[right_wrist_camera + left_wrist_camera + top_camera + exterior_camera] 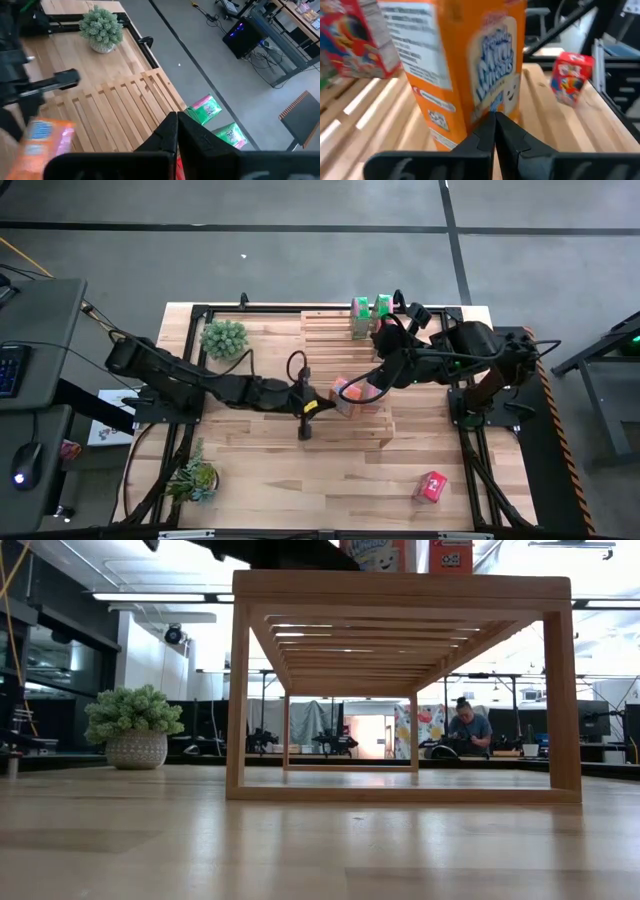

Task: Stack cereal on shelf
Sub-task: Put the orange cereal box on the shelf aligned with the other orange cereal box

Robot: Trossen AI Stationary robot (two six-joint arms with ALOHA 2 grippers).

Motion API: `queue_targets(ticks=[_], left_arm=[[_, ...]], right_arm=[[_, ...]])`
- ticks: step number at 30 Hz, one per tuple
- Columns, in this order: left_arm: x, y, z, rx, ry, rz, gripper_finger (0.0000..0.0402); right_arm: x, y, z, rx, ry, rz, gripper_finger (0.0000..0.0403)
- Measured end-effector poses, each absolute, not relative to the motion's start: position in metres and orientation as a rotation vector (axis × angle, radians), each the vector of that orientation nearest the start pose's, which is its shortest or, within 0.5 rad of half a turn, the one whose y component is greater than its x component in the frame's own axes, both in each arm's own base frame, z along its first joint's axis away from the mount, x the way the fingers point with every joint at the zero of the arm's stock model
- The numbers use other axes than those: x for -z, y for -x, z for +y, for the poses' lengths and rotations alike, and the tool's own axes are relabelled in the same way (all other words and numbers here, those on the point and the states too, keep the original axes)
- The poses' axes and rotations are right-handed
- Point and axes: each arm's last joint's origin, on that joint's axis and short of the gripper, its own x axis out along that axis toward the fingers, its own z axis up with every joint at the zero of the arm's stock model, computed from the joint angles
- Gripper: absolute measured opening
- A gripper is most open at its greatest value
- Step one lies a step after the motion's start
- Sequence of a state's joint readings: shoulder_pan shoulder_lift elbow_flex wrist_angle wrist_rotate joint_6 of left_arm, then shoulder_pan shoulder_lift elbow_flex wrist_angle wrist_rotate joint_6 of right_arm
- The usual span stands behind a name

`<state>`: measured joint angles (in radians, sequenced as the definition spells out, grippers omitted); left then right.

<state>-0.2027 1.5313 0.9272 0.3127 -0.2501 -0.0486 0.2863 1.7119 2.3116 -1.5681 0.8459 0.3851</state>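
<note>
A: Orange box [465, 65] stands on the shelf [345, 385], right in front of our left gripper [495, 131], whose fingers are pressed together on nothing.

B: Yep, we see it upright, long axis vertical. Right gripper [177, 131] hangs above the slats, fingers also together; can't tell if it holds anything.

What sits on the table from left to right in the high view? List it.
Lower plant → upper plant → left end effector → orange and red boxes on the shelf → green boxes → red box.
</note>
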Motion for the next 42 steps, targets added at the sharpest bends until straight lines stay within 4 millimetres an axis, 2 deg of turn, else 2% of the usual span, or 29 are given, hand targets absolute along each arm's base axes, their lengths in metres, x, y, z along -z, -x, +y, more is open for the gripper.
queue_targets(ticks=[12, 16, 20, 32, 42], left_arm=[[-0.230, -0.345, -0.040, -0.104, 0.013, 0.333, 0.0000], [-0.231, -0.344, -0.039, -0.100, 0.015, 0.333, 0.0000], [-0.238, -0.343, -0.037, -0.158, 0.008, 0.299, 0.0000], [-0.240, -0.342, -0.031, -0.312, -0.016, 0.275, 0.0000], [-0.224, -0.357, -0.021, -0.308, 0.004, 0.241, 0.0000]], right_arm=[[-0.481, -0.270, 0.057, 0.647, 0.167, 0.710, 0.0000], [-0.480, -0.270, 0.057, 0.627, 0.156, 0.721, 0.0000], [-0.480, -0.270, 0.058, 0.618, 0.151, 0.727, 0.0000], [-0.480, -0.270, 0.058, 0.599, 0.141, 0.735, 0.0000], [-0.480, -0.270, 0.058, 0.599, 0.142, 0.735, 0.0000]])
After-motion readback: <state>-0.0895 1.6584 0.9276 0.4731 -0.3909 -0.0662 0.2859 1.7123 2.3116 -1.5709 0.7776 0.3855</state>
